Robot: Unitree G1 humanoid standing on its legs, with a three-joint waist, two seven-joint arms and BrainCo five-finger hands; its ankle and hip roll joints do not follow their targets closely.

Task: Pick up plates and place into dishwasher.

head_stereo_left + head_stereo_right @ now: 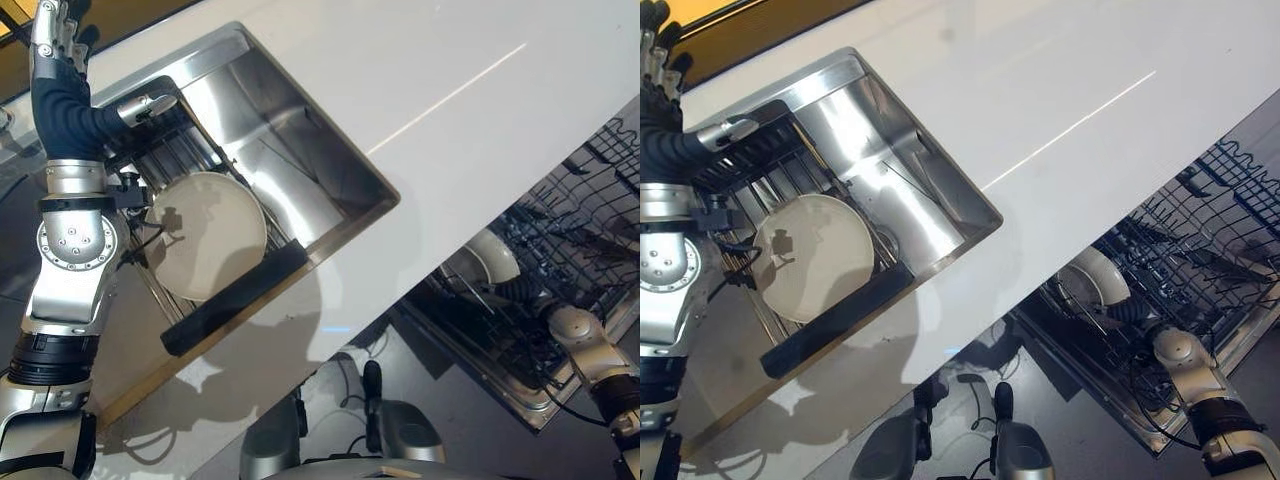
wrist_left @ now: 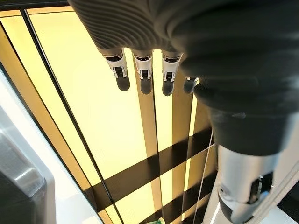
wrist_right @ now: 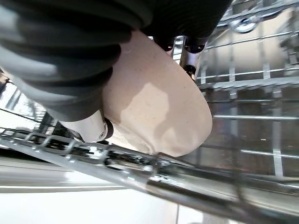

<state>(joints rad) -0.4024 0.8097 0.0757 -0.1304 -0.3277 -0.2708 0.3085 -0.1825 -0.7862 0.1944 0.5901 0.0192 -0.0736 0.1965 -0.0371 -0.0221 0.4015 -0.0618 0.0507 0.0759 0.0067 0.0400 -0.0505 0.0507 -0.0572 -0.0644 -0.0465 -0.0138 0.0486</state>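
The left hand (image 1: 55,45) is raised over the far corner of the sink (image 1: 330,160), its fingers (image 2: 145,74) straight and holding nothing; below them a cream plate (image 1: 205,235) leans in the dark rack (image 1: 235,300) set in the sink, well apart from them and waiting its turn. The white worktop (image 1: 450,90) runs between the sink and the open dishwasher (image 1: 1200,240). There the right hand (image 3: 93,126) reaches into the wire basket (image 1: 1230,200) with a second plate (image 3: 159,116), its thumb pressed to the plate's face and its fingers (image 3: 189,58) curled over the rim. This plate looks tilted among the wires, so it could catch on a prong or slip flat if let go before it seats in a slot. The eye views show both plates and both arms at once, while the right wrist view alone shows how the plate is gripped, and the left wrist view shows the empty hand.
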